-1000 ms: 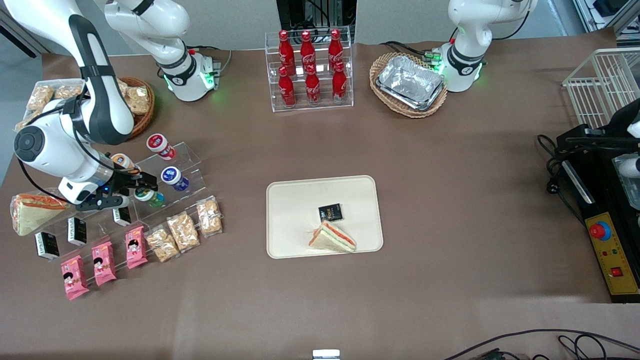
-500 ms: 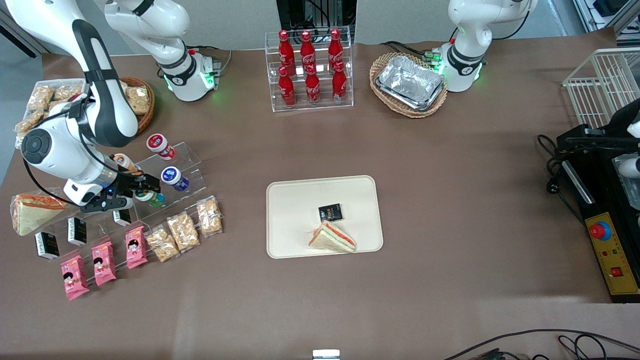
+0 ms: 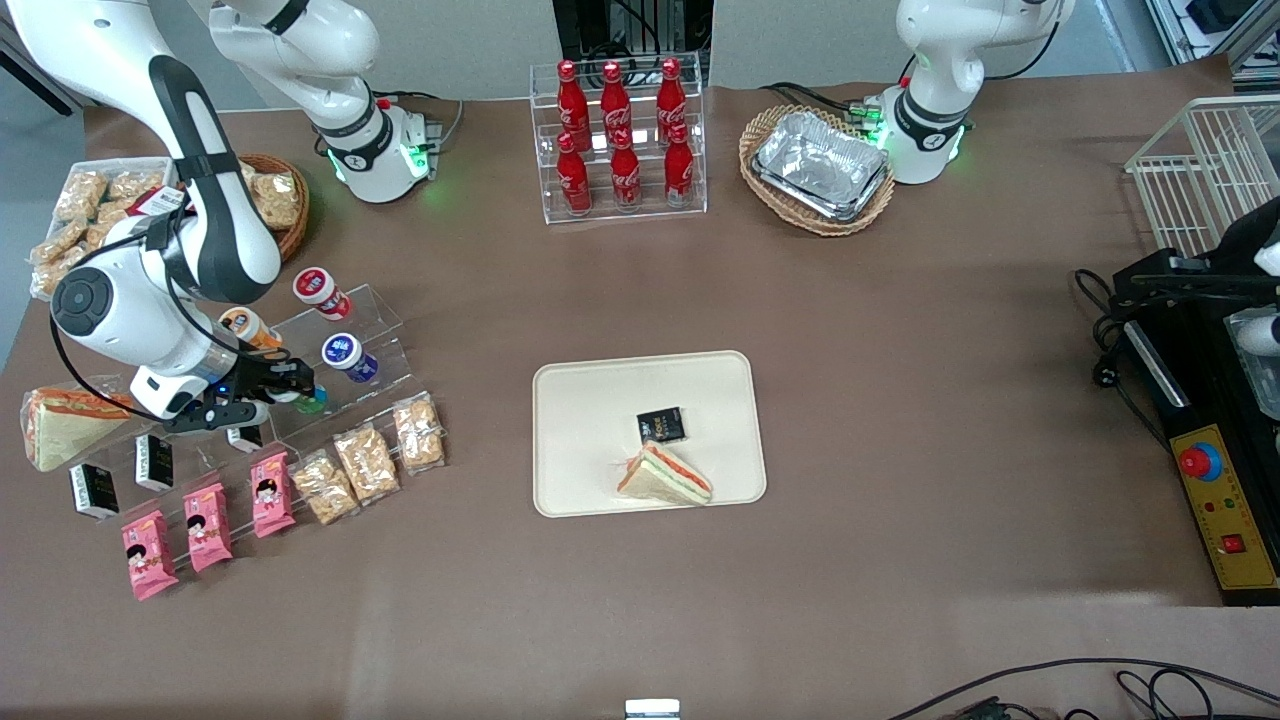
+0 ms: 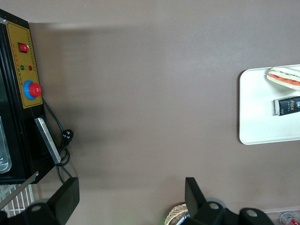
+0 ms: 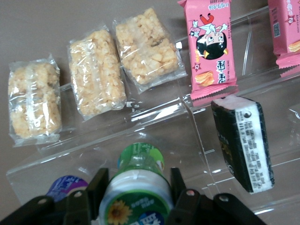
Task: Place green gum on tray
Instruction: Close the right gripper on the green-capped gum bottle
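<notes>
The green gum (image 5: 136,187) now sits between the fingers of the pincer (image 3: 290,392), which has come down over the past second to straddle its cap on the clear stepped rack (image 3: 340,345). The fingers flank it, apparently not yet clamped. Squeezing comes next; the tray (image 3: 580,400) lies well apart.

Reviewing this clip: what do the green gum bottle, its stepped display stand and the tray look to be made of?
Green gum, between the gripper's fingers: likely glossy plastic, printed cap label.
Stand: clear acrylic; items show through, edges glint.
Tray: matte cream, probably plastic; no shine.
</notes>
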`<state>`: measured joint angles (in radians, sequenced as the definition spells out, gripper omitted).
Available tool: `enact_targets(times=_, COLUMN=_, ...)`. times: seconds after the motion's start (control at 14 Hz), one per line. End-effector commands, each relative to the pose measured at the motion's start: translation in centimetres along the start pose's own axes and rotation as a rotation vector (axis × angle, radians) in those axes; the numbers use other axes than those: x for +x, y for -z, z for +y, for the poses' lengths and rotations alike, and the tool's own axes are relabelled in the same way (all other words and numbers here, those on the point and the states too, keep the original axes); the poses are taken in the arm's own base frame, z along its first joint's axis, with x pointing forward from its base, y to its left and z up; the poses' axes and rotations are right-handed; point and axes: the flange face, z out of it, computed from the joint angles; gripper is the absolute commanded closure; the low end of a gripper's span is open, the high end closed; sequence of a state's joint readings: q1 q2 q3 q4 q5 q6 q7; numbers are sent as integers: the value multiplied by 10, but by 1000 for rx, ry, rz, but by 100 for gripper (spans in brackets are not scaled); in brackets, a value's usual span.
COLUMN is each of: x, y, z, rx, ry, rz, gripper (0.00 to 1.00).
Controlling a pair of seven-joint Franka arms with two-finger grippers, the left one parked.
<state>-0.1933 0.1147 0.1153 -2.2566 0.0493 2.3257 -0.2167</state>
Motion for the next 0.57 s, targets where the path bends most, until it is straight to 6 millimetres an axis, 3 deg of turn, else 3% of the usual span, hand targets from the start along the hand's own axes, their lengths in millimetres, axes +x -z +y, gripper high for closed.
enact_targets(times=0.0, x=1, y=-1, z=5, rx=-16, ry=30, rz=21, gripper=75)
enact_targets(times=0.14, x=3, y=10, z=5, rx=-20, ry=31, rz=33, gripper=96)
enact_targets(times=0.29, x=2, y=39, z=3, rx=-30, ry=31, rz=57, gripper=98)
enact_targets(times=0.5, x=8, y=119, z=-9, rx=-25, ry=37, rz=17, gripper=98)
